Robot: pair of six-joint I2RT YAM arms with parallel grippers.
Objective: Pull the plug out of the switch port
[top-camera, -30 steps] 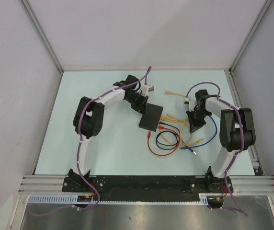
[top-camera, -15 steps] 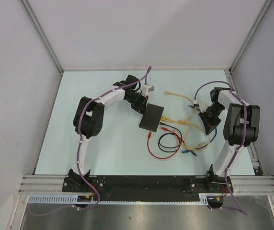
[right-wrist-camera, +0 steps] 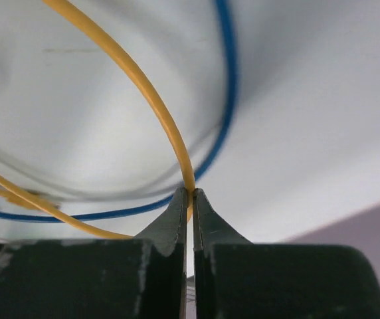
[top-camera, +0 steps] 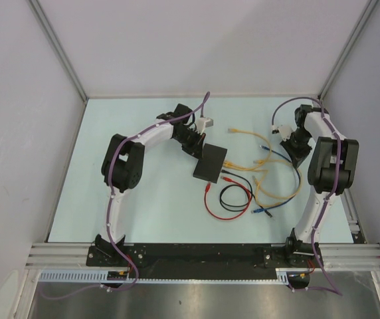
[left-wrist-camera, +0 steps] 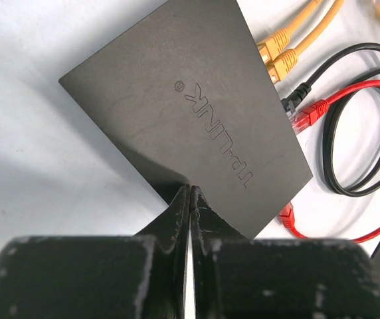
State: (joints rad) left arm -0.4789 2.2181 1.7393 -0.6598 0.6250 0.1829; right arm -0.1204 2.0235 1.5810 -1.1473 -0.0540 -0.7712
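The switch (top-camera: 210, 165) is a flat black box at mid-table, marked TP-LINK in the left wrist view (left-wrist-camera: 190, 106). My left gripper (top-camera: 198, 149) is shut, and its tips (left-wrist-camera: 190, 191) rest on the switch's near edge. Two yellow plugs (left-wrist-camera: 275, 56), a black plug (left-wrist-camera: 295, 98) and a red plug (left-wrist-camera: 311, 111) lie at the socket edge; I cannot tell which are seated. My right gripper (top-camera: 299, 154) is at the far right, shut on a yellow cable (right-wrist-camera: 157, 106) pinched at its tips (right-wrist-camera: 191, 194).
A red cable loop (top-camera: 220, 211), a black loop (top-camera: 235, 197) and a blue cable (top-camera: 278, 203) lie right of the switch. Another yellow cable end (top-camera: 235, 129) lies further back. The right frame rail (top-camera: 328, 126) is close beside the right arm.
My right gripper has moved back and to the right, from beside the cable pile to near the right rail, dragging the yellow cable with it. The left arm and the switch have not moved.
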